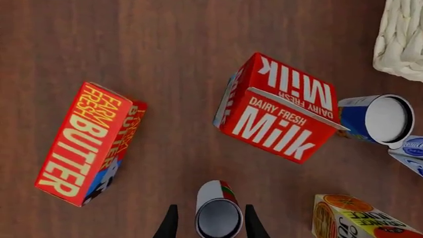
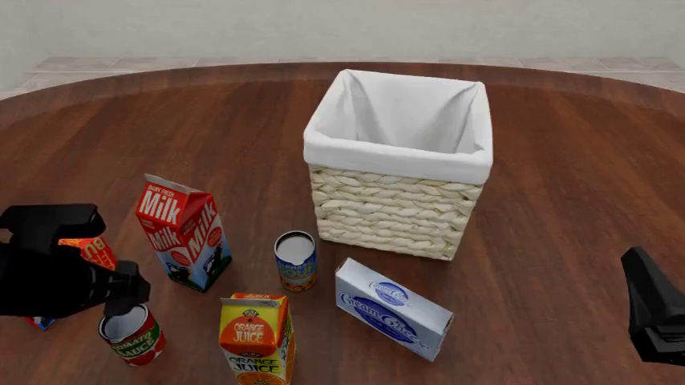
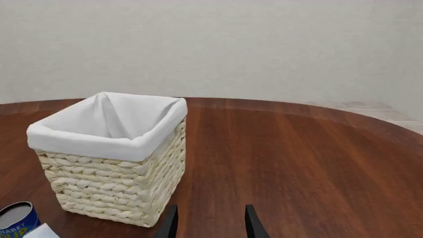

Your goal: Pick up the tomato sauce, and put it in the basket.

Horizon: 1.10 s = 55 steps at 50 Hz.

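Observation:
The tomato sauce [image 1: 218,218] is a small red can with a green band and a silver top. It stands on the table at the front left [image 2: 131,335]. My left gripper [image 1: 211,206] is open and hangs just above the can, one finger on each side of its top. The left arm [image 2: 64,277] comes in over it. The basket [image 2: 399,200], pale wicker with a white liner, stands at the centre back and holds nothing. My right gripper [image 3: 210,208] is open and holds nothing, off to the right of the basket [image 3: 112,188].
A milk carton [image 2: 180,233] stands just behind the can, with a butter box [image 1: 86,144] to its left. A blue-and-orange can [image 2: 295,261], an orange juice carton [image 2: 257,337] and a cream cheese box [image 2: 392,309] lie between the can and the basket. The right arm [image 2: 653,317] is at the front right.

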{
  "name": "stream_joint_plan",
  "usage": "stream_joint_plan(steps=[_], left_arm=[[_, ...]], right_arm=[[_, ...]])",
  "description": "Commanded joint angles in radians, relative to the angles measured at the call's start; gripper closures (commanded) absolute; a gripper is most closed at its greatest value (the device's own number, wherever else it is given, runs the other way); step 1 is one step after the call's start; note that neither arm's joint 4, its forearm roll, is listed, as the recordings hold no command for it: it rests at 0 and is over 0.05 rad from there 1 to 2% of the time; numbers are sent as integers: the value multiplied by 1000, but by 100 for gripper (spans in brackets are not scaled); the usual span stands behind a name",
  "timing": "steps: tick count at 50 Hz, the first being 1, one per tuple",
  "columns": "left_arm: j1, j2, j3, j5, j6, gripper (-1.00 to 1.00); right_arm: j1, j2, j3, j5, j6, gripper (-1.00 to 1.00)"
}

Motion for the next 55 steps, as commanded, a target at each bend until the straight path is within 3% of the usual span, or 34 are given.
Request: stream_joint_plan(steps=[1,55], left_arm=[[-7,24,14,-23,-6,-100],[-35,122,59,-118,-39,-100]], right_arm=[[-4,1,0,0,-2,-100],[-4,1,0,0,-2,-100]])
